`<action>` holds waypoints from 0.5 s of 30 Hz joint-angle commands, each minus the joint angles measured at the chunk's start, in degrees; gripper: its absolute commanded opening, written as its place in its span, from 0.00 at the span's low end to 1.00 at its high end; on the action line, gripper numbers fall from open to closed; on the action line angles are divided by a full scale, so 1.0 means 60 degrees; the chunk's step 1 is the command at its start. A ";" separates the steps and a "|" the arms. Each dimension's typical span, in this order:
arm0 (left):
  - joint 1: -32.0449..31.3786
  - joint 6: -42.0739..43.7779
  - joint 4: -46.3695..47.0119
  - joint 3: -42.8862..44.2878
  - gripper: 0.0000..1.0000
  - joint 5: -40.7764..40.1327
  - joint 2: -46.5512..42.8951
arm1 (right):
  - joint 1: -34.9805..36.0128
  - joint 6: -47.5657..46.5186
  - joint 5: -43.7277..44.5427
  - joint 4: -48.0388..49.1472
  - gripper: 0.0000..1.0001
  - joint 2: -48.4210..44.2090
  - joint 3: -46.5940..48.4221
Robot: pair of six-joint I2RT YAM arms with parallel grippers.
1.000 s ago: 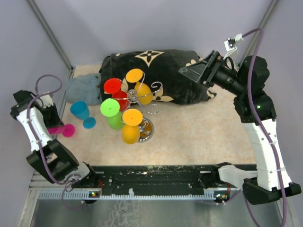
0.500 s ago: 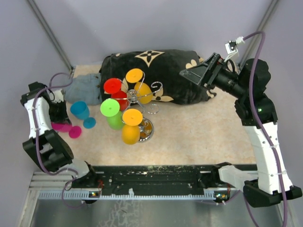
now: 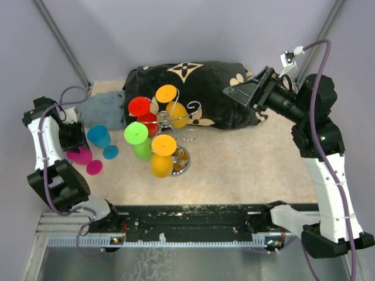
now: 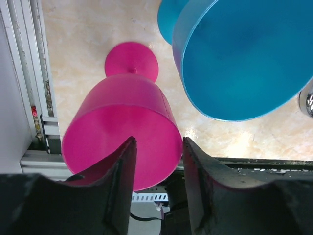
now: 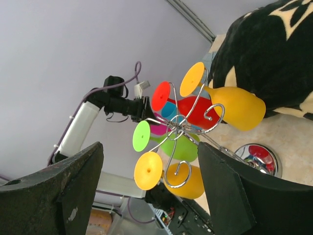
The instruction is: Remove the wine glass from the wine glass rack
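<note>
Pink wine glass (image 4: 122, 117) swung nearer, left fingers (image 4: 120, 188) clamped on it, right fingers (image 5: 63, 196) spread wide

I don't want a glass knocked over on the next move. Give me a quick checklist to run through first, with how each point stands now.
1. The pink wine glass is off the wine glass rack: ok, by the table's left edge.
2. Grip of the left hand on it: cannot tell; its fingers straddle the bowl's rim with a gap.
3. Room around it: not ok, the blue glass is close beside.
4. The right hand is open, clear of the rack: ok, above the black pillow.
5. Other glasses seated: ok, the red glass, green glass and two orange glasses hang on the rack.
</note>
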 commanded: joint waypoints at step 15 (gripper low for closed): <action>-0.0065 0.0207 0.0374 0.3296 0.67 0.0119 -0.1347 | 0.0006 -0.0164 -0.0740 0.0023 0.78 0.1954 0.0966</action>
